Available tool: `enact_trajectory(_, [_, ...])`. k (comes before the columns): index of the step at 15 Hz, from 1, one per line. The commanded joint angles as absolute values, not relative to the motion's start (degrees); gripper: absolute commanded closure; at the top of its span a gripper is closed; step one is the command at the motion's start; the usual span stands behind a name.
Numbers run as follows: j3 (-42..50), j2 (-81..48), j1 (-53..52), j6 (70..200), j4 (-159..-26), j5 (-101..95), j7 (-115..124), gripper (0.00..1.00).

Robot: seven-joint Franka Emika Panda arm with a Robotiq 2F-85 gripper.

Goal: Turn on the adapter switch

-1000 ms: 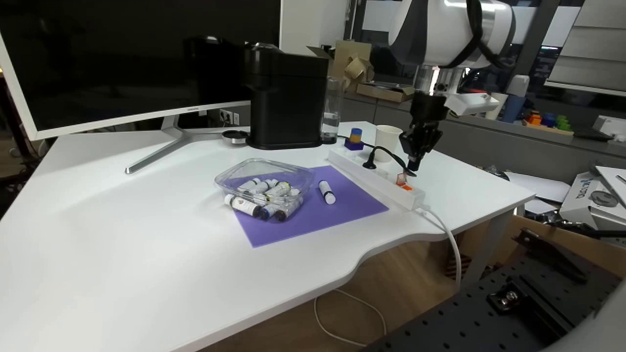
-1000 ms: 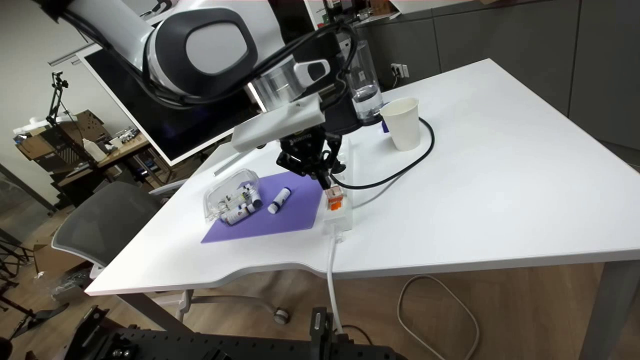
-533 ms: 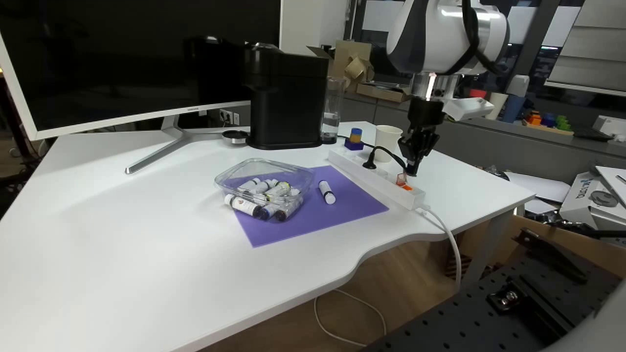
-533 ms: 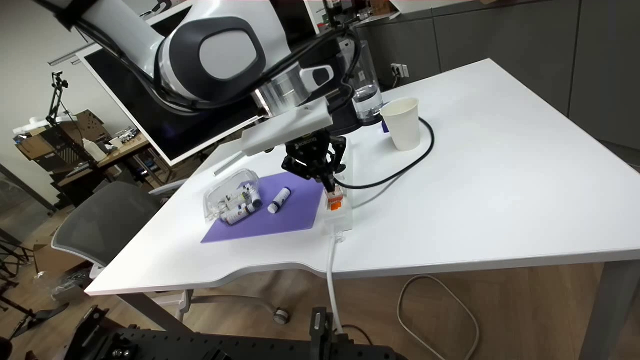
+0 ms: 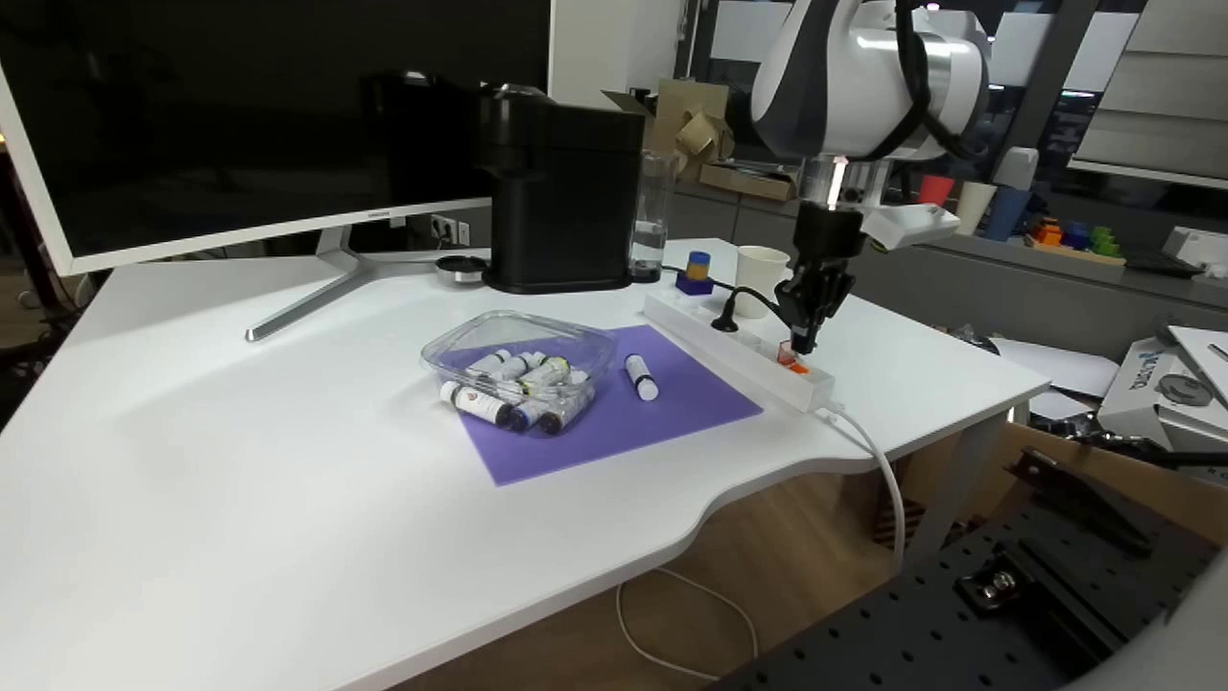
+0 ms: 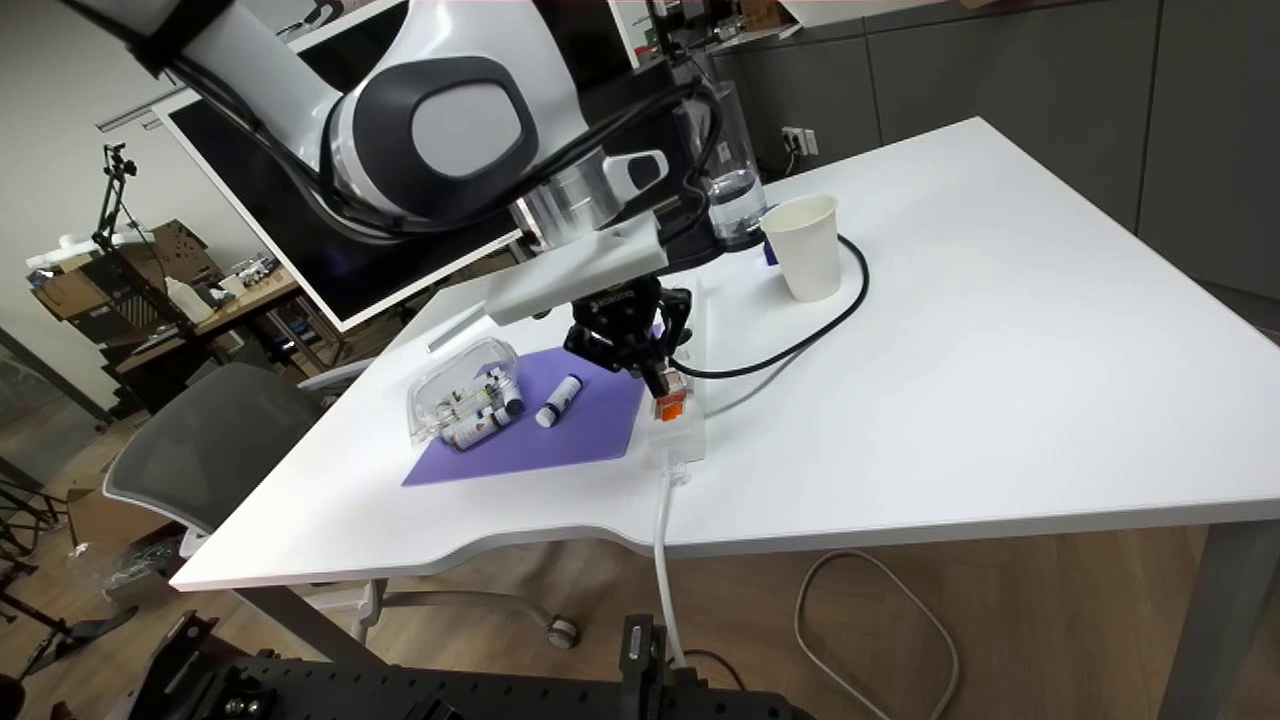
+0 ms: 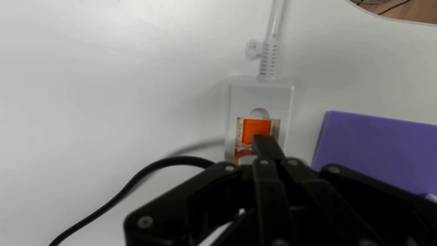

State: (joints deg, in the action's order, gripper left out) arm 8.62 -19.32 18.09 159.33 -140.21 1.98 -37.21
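The adapter is a long white power strip, lying on the table in both exterior views (image 5: 734, 360) (image 6: 684, 442). Its cable end shows in the wrist view (image 7: 261, 97). The orange switch (image 7: 256, 129) sits under a raised clear cover near that end. It also shows in both exterior views (image 5: 797, 367) (image 6: 671, 411). My gripper (image 7: 268, 147) is shut and empty, fingertips pointing down over the switch's lower edge. In both exterior views the gripper (image 5: 803, 344) (image 6: 656, 384) is right beside the cover. I cannot tell whether the tips touch the switch.
A black plug (image 5: 726, 320) with a black cord (image 6: 770, 372) sits in the strip. A paper cup (image 6: 806, 248) stands close by. A purple mat (image 5: 614, 437) with a clear box (image 5: 523, 355) of tubes and a loose white tube (image 5: 641, 377) lies alongside.
My gripper has moved down and closer to the switch. It stays shut. The strip and the other objects have not moved.
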Motion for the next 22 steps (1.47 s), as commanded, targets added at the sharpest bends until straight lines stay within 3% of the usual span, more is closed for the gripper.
enact_trajectory(1, [7.84,-20.98,19.34,159.95,-138.66,0.67,-35.76,1.00])
enact_trajectory(7, [7.44,-23.14,20.52,161.76,-137.74,0.78,-35.82,1.00])
enact_trajectory(15, [0.48,-24.63,26.14,165.00,-137.35,4.56,-37.49,1.00])
enact_trajectory(22, [-1.88,-22.84,27.29,161.29,-138.08,6.72,-36.56,1.00])
